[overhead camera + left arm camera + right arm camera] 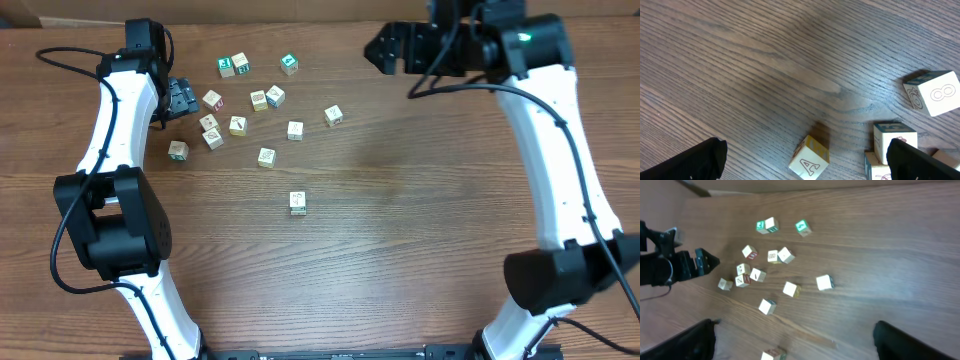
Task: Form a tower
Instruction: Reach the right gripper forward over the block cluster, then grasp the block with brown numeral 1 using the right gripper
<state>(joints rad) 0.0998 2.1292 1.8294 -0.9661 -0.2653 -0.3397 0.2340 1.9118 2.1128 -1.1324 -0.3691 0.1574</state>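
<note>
Many loose cubes (295, 130) scattered on brown wood-grain table (400, 250); left pincer (805, 150) wide, right pincer (795, 326) wide.

You can reach the tower (298, 203) over bare table (420, 230) from every side (the nearest loose cube (266, 157) sits apart), while the other cubes (238, 125) crowd beyond it.

Tower (298, 203): pale wooden cubes, small coloured prints, one cube wide.
Pose: upright on the surface (400, 250); cube count unclear from above.
Position: alone, well apart from the loose cube cluster (237, 125), on the robot's side of it.
</note>
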